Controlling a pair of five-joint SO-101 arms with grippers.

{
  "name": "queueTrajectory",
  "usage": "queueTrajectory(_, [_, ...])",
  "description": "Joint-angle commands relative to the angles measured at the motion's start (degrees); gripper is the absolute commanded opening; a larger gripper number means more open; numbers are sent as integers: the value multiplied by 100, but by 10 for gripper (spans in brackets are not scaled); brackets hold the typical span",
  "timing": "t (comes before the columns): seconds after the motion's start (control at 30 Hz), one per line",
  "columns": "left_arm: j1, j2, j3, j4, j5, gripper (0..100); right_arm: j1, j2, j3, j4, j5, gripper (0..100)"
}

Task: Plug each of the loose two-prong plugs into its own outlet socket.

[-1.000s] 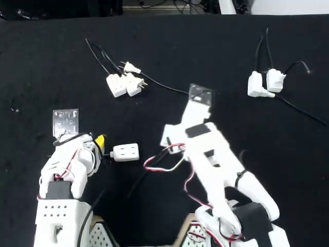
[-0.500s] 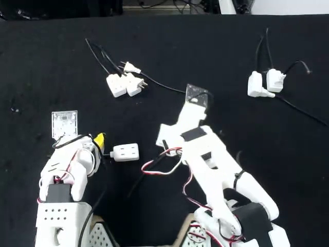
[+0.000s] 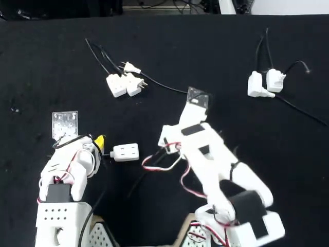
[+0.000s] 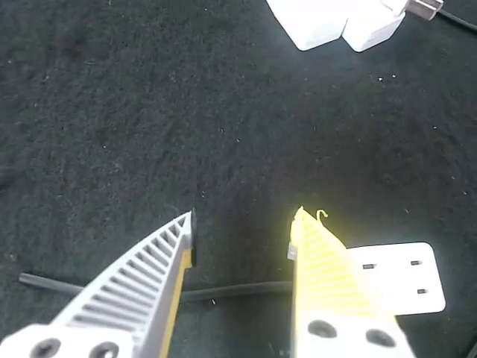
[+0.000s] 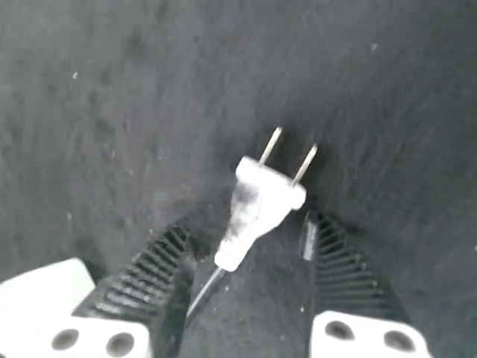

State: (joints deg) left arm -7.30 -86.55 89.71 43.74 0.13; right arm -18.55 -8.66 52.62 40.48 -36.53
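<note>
A: Right gripper [image 5: 246, 224]: fingers [image 5: 160, 272] apart, white two-prong plug [image 5: 261, 195] between the tips, prongs pointing away.
B: Left gripper [image 4: 242, 222]: fingers apart above a black cable [image 4: 231, 292]; white outlet socket [image 4: 399, 276] just beside the yellow finger [image 4: 324, 276]. High view: white adapter cluster [image 3: 123, 84] farther off.

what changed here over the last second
The right arm swung slightly left, then back, its rear joints shifting; the right gripper is open around the loose plug, gripping nothing. The left gripper, the outlet and the far plugs stayed put.
</note>
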Motion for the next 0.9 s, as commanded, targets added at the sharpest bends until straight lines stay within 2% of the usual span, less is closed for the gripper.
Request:
queueTrajectory(0.0, [-31, -70, -110, 18, 26, 216, 457, 532, -497, 62, -53, 208])
queueTrajectory(0.23, [-31, -70, -110, 9, 26, 216, 484, 760, -778, 422, -35, 206])
queueTrajectory(0.3, [-31, -70, -110, 9, 26, 216, 492, 734, -769, 422, 0, 161])
queueTrajectory(0.37, [-31, -70, -110, 0, 26, 216, 519, 655, -778, 396, 123, 52])
queueTrajectory(0.4, [-31, -70, -110, 0, 26, 216, 589, 576, -787, 396, 343, 3])
queueTrajectory(0.47, [-31, -70, -110, 0, 26, 216, 738, 330, -760, 431, 914, 29])
queueTrajectory(0.57, [-22, -70, -110, 0, 26, 216, 941, -207, -743, 519, 1811, 13])
queueTrajectory(0.77, [-22, -70, -110, 0, 26, 216, 1029, -1745, -954, 747, 4501, 10])
queueTrajectory(0.87, [-22, -79, -110, 0, 26, 216, 1029, -2325, -1279, 862, 5152, 11])
